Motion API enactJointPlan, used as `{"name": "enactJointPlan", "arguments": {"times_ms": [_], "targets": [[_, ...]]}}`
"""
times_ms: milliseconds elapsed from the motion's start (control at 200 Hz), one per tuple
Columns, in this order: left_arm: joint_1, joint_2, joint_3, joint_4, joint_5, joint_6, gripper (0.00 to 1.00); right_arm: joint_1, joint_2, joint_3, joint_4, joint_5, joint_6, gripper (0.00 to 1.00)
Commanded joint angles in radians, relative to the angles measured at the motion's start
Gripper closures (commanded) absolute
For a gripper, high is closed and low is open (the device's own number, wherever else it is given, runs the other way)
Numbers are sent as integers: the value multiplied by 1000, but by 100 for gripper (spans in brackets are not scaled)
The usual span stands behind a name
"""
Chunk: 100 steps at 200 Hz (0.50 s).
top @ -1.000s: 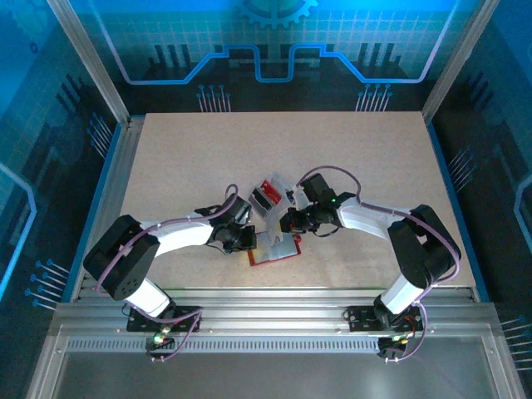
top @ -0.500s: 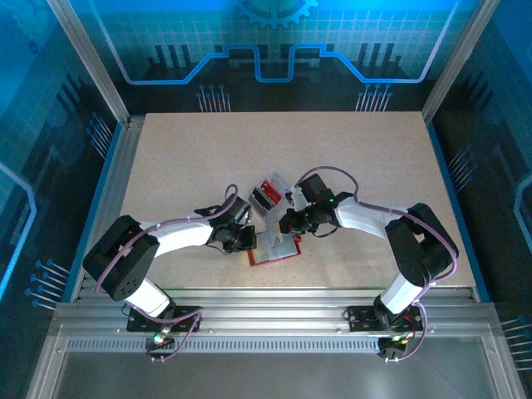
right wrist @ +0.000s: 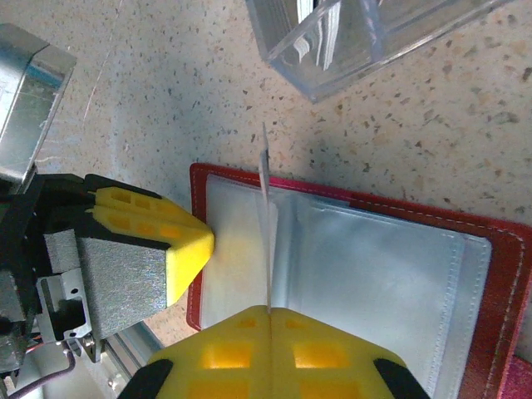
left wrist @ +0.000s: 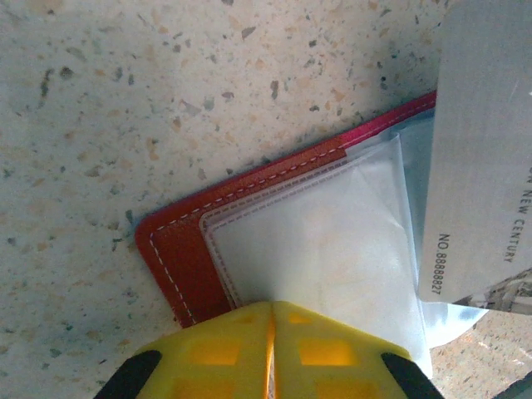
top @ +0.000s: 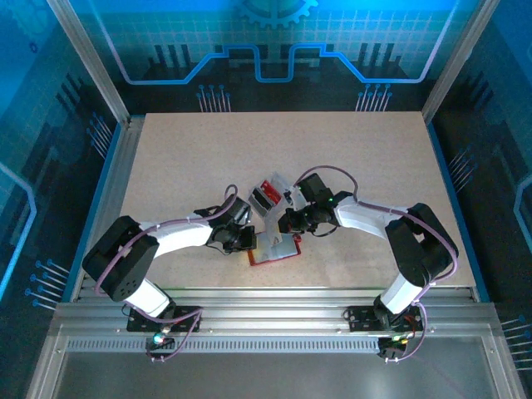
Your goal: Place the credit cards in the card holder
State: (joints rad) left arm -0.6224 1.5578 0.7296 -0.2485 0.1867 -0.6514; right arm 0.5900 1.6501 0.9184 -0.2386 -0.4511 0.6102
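So the right gripper (right wrist: 268, 314) is clamped on a card (right wrist: 267, 233) poking ahead of its tips over the card holder (right wrist: 509, 316). The left gripper (left wrist: 272, 320), nearly closed, pins it. Next, probably: slide it into a sleeve.

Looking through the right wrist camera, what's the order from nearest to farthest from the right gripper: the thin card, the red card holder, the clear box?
1. The card, pinched edge-on in the right gripper.
2. The card holder, lying open just beneath.
3. The clear box, farthest, at the top.

Robot lab cell; aluminium frame (top: 266, 320), blue circuit-print walls (top: 274, 41).
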Motion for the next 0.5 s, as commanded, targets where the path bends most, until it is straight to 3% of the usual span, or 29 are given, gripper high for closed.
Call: {"name": "enactJointPlan", "arguments": {"times_ms": [0,495], "targets": [[-8,11,-38,-54,-33,10,90,11,14,24,-10,-21,6,100],[-8,6,-41,-54,-32,11,90,11,20,5,-15,-7,0,100]]}}
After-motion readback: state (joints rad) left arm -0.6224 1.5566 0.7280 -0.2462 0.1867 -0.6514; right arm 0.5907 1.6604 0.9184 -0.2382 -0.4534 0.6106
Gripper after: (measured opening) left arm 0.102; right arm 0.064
